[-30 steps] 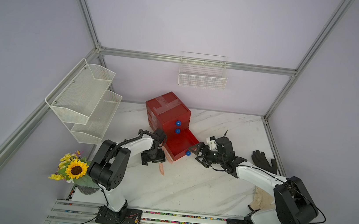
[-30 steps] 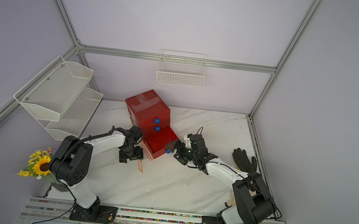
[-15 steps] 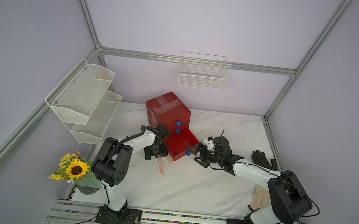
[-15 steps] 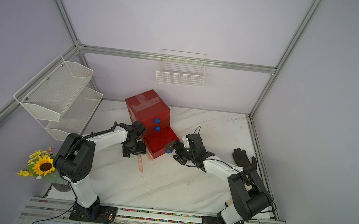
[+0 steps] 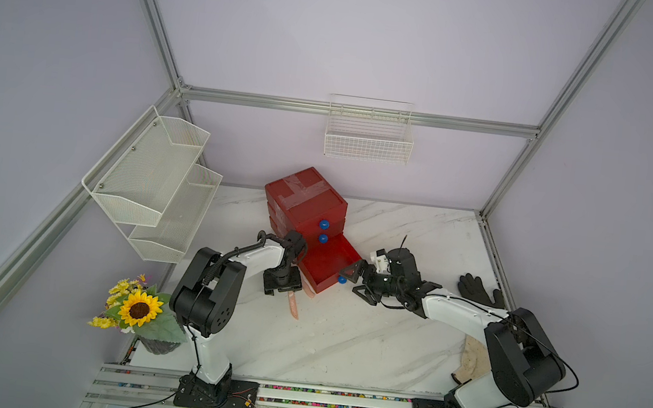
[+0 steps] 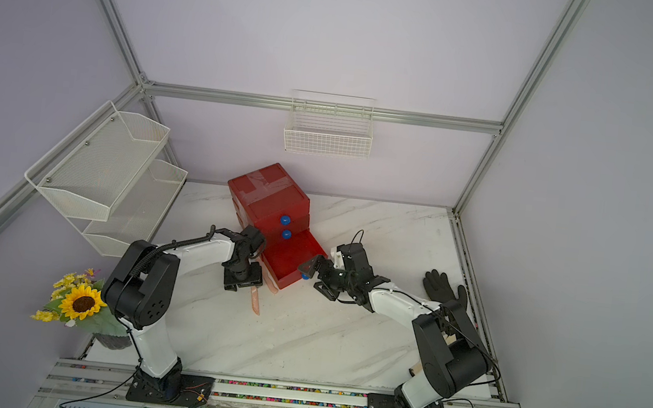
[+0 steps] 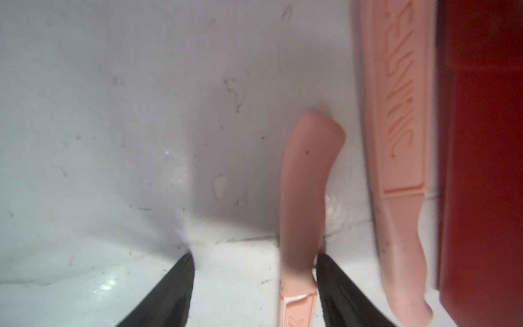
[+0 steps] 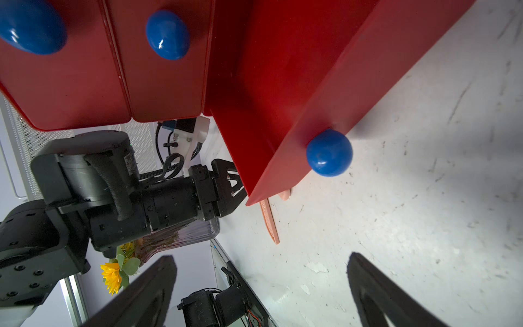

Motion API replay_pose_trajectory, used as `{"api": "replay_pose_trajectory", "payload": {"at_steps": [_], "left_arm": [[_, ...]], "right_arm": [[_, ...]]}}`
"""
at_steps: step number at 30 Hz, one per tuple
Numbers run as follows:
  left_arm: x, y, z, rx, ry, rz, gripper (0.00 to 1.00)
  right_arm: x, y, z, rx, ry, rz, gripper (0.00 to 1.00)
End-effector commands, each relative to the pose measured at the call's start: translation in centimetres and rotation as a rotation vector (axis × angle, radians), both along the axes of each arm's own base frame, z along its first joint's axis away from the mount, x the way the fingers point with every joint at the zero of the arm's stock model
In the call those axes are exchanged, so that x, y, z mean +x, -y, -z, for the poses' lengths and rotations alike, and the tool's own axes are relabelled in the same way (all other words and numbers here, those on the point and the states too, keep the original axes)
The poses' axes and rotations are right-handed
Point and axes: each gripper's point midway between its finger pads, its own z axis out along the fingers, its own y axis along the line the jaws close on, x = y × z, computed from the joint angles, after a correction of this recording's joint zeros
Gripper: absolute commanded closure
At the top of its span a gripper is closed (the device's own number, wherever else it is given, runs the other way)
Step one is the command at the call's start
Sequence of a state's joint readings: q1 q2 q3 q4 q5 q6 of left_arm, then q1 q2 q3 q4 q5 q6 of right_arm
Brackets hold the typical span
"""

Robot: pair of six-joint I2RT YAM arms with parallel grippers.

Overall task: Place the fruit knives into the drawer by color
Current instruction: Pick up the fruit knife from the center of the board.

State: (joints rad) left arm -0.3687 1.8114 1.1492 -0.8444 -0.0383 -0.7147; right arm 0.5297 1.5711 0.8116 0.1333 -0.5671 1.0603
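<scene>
The left gripper is held spread astride a salmon-pink plastic knife on the marble table. A second pink knife is seen just beside the pulled-out bottom drawer of the red chest, whose blue knob is faced by the wide-spread right gripper.

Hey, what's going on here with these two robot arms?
The left gripper is low over the marble table, its open jaws straddling a salmon-pink fruit knife beside the pulled-out bottom drawer of the red chest. A second pink knife lies alongside that drawer. The right gripper hangs open near the drawer's blue knob, holding nothing.
</scene>
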Motion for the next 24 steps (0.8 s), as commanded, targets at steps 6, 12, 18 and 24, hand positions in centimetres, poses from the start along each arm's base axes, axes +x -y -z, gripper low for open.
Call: {"api": "replay_pose_trajectory", "payload": {"at_steps": [6,12,18,24], "left_arm": [[0.2,-0.8,2.3,0.027,-0.001,-0.037,0.34],[0.1,-0.9,3.0,0.021,-0.013,-0.049,0.54],[-0.3,-1.0,3.3,0.019,-0.021,-0.051,0.79],[-0.9,-1.2,3.3,0.021,-0.028,-0.051,0.88]], "right_arm": [[0.1,0.2,0.0,0.002,0.003,-0.009,0.03],[0.1,0.5,0.1,0.005,0.000,-0.008,0.03],[0.0,0.7,0.1,0.007,-0.003,-0.008,0.03],[0.0,0.7,-0.1,0.010,0.003,-0.014,0.03]]}}
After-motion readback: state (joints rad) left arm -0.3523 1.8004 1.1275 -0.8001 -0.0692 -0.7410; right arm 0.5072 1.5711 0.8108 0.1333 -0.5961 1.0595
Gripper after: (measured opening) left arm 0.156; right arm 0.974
